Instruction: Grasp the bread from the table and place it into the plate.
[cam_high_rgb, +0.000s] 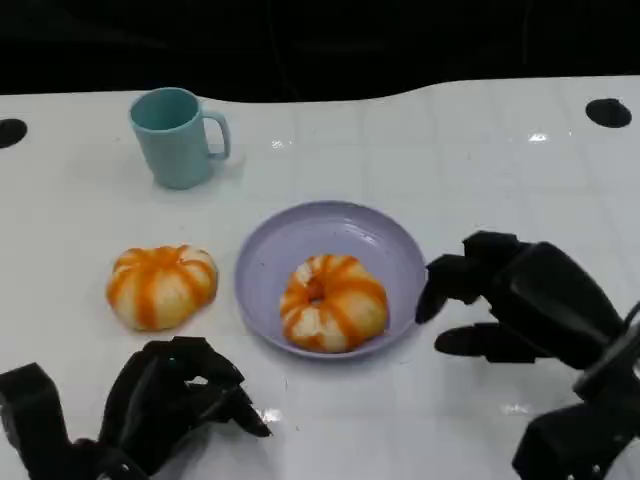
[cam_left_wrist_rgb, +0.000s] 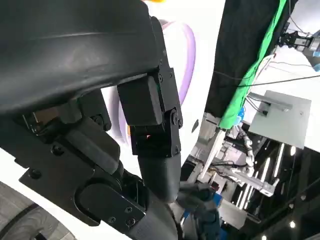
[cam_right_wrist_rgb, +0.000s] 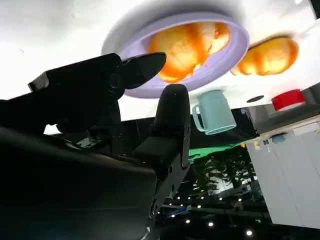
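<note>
One round orange-striped bread roll (cam_high_rgb: 333, 302) already sits inside the shallow lilac plate (cam_high_rgb: 272, 262), while a second orange-striped roll (cam_high_rgb: 161, 286) lies on the white table (cam_high_rgb: 450, 180), just beside the plate's left rim and apart from it. The right hand (cam_high_rgb: 500, 298) hovers close to the plate's right edge with its fingers apart and nothing in them. The left hand (cam_high_rgb: 178, 398) hovers above the table near the front, fingers curled loosely inward with nothing visibly held, though whether they are fully closed I cannot tell. The likely risk is the right hand clipping the plate rim as it moves, sliding the plate or tipping the roll out; a reach by the left hand for the table roll could also push that soft roll away or nudge it into the plate. The pale teal ceramic mug (cam_high_rgb: 178, 136) stands well behind. The left wrist view is mostly blocked by the hand's own shell, showing just a sliver of plate.
</note>
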